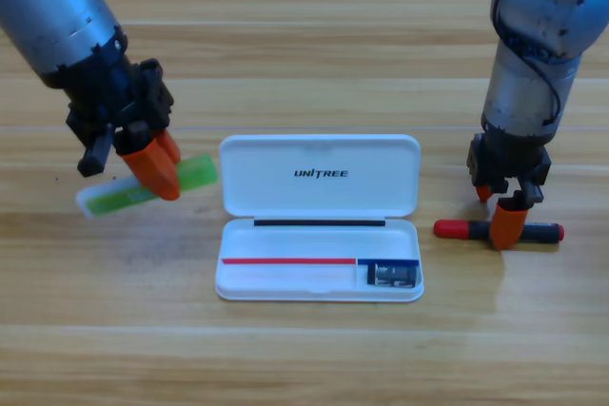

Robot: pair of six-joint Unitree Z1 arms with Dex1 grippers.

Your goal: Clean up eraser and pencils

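Case [319, 216] of white plastic lies open at the middle of the wooden surface [304, 358], its lid folded back toward twelve o'clock. The eraser [394, 276], a small dark block, sits in the small compartment at the tray's four o'clock corner.

At nine o'clock from the case, the left pincer [157, 164] comes down from the upper left corner. Its orange jaws stand close together across the pale pencil with the green end [143, 187], which is held slanted above the wood, green end toward the case lid. The jaws truly clamp it; they cover its middle.

At three o'clock from the case, the right pincer [504, 211] points down over the dark pencil with red ends [500, 230], which lies nearly level on the wood, just beside the tray. One orange jaw crosses the pencil's front, the other shows behind it, so the jaws straddle it widely.
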